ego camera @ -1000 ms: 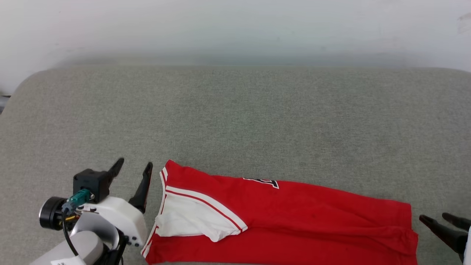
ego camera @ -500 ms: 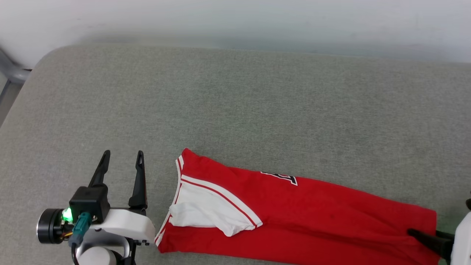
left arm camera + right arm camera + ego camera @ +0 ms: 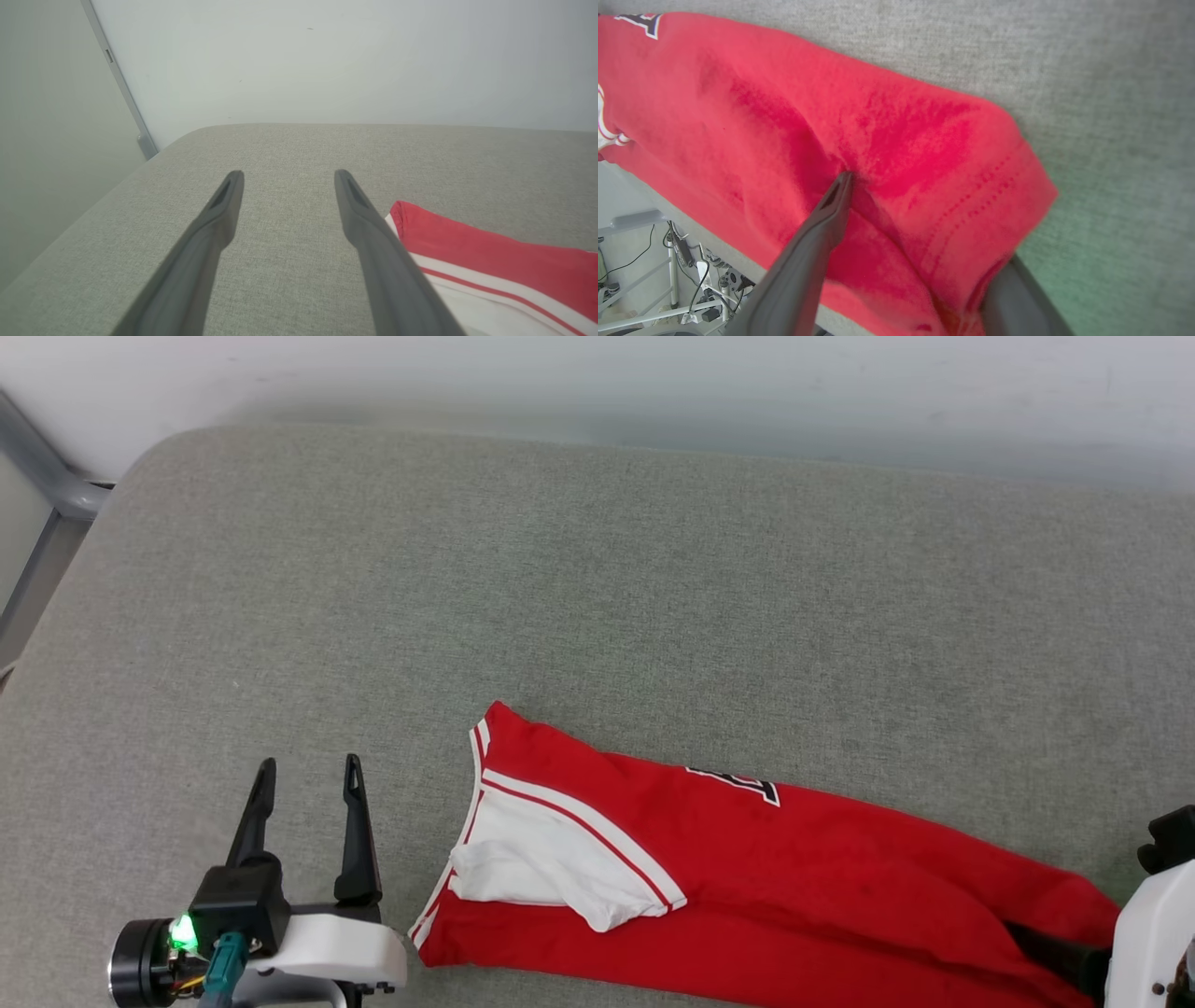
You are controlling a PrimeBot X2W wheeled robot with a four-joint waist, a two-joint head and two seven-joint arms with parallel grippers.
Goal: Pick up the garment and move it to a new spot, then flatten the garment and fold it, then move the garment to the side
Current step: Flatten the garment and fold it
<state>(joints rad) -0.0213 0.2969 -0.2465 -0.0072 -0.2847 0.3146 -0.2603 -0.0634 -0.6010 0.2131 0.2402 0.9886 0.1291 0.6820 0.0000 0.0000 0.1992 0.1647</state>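
Note:
The garment (image 3: pixel 840 877) is a red jersey, doubled lengthwise into a long strip near the front edge of the grey cushion, with a white sleeve (image 3: pixel 551 868) on top and black lettering (image 3: pixel 738 786) peeking out. My left gripper (image 3: pixel 308 779) stands open just left of the striped collar end, apart from it, with nothing between its fingers (image 3: pixel 288 179). My right gripper (image 3: pixel 1055 952) is at the hem end. There the garment (image 3: pixel 901 140) lies between open jaws (image 3: pixel 924 219): one finger (image 3: pixel 831 210) rests on the cloth and the other has its tip under the hem.
The grey padded surface (image 3: pixel 597 597) stretches far behind the garment to a white wall. A metal frame (image 3: pixel 47 513) stands past its left corner. Below the front edge are a floor, cables and a rack (image 3: pixel 677 261).
The head camera has turned, shifting the whole picture. My right gripper has come in over the hem end of the garment. My left gripper has straightened and drawn back a little from the collar.

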